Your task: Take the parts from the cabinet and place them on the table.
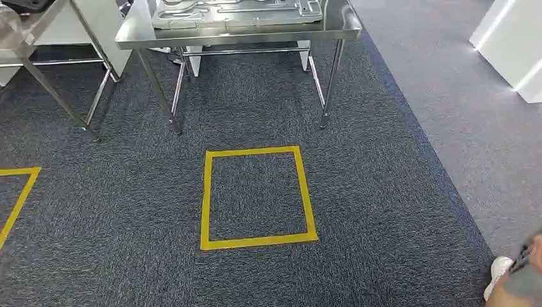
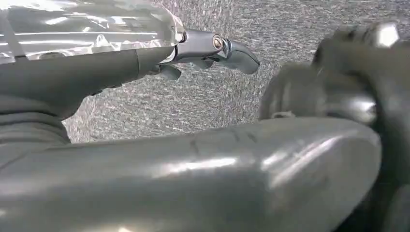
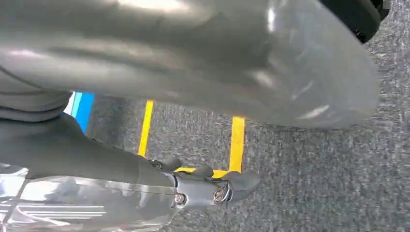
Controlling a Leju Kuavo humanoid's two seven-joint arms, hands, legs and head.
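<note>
From the head we see the steel table (image 1: 236, 29) beyond the yellow tape square (image 1: 257, 197), with flat metal parts (image 1: 236, 11) on it. At each wrist, the left hand (image 2: 145, 58) and right hand (image 3: 159, 186) hang open and empty over the carpet.

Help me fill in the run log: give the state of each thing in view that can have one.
Left robot hand: hanging over carpet, fingers stretched out; it holds nothing.
Right robot hand: hanging above the yellow tape, fingers stretched out; empty.
Steel table: standing upright, loaded.
Metal parts: lying flat on the steel table.
Yellow tape square: stuck flat on carpet, unbroken.
</note>
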